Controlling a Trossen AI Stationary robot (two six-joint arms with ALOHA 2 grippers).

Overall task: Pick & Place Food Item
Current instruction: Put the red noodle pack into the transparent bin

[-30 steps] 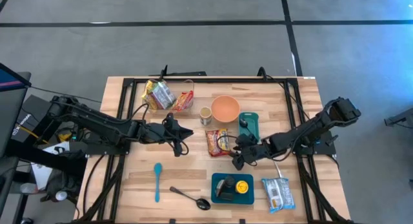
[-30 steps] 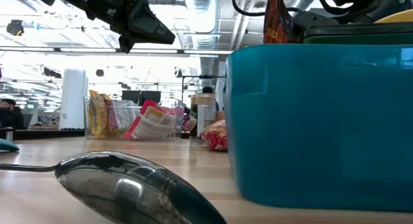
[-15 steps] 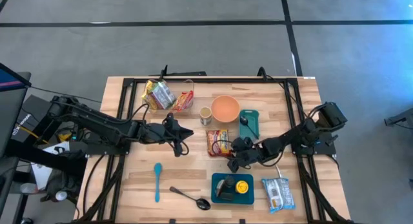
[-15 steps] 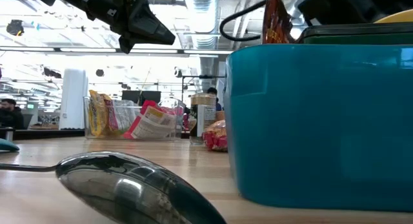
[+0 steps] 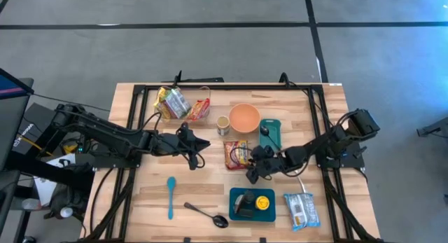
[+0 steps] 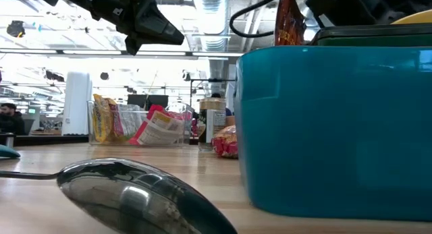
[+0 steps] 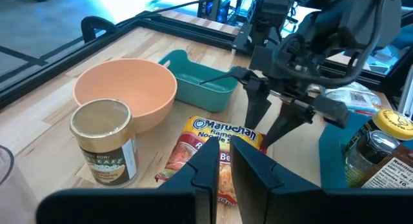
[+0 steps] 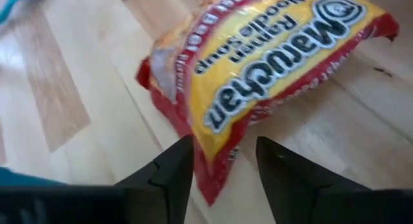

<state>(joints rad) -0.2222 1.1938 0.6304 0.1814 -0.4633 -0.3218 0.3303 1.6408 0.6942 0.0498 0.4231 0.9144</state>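
Ramen packet [image 5: 236,154]: flat plastic pouch, yellow face with red border and dark lettering, lying face up on the counter [image 5: 210,194] near its middle, just in front of the orange bowl [image 5: 244,117] and the small jar [image 5: 222,125], beside the teal tray [image 5: 270,133]. Its wrapper is crinkled, one red edge slightly lifted. Right end effector [image 5: 253,174]: fingers spread open, poised directly over the packet's near edge, nothing gripped. Left end effector [image 5: 201,146]: held above the counter to the packet's left, fingers closed together, empty.
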